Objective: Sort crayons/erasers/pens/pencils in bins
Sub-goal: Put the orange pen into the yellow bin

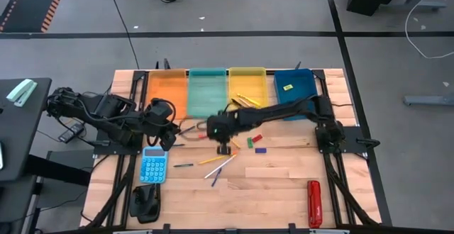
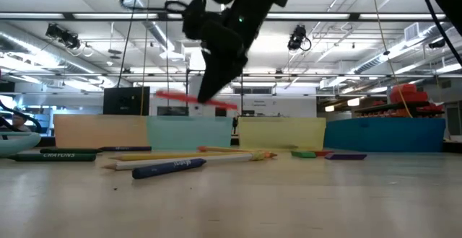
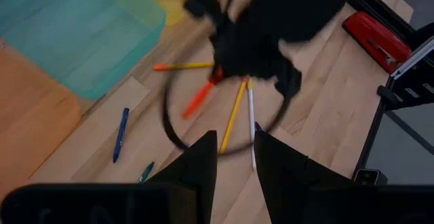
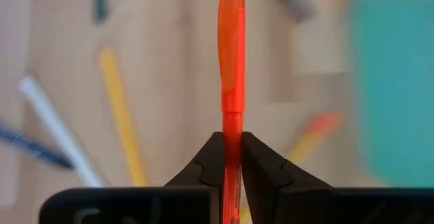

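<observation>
My right gripper (image 4: pixel 232 149) is shut on a long, thin red-orange marker (image 4: pixel 231 54) and hangs over the middle of the table (image 1: pixel 223 149), just in front of the teal bin (image 1: pixel 207 92). In the low view the marker (image 2: pixel 173 95) sits well above the wood. My left gripper (image 3: pixel 234 163) is open and holds nothing. It stands near the calculator, close to the table's left side (image 1: pixel 170 138). Yellow and white pencils (image 1: pixel 216 162), a blue pen (image 1: pixel 216 179) and small erasers (image 1: pixel 254 141) lie flat on the table. My right gripper pinches the marker between its two fingers, somewhere along its middle stretch (image 4: pixel 232 125). The fingers (image 2: pixel 206 94) come from above, slanting down, and lie across the stick. The marker is lifted clear of the table and lies about level, one end (image 2: pixel 229 105) slightly lower.
Four bins stand in a row at the far edge: orange (image 1: pixel 167 92), teal, yellow (image 1: pixel 247 85) with a pencil inside, and blue (image 1: pixel 294 85) with a yellow eraser. A light-blue calculator (image 1: pixel 152 164), a black object (image 1: pixel 147 202) and a red tool (image 1: pixel 314 202) lie toward the near edge.
</observation>
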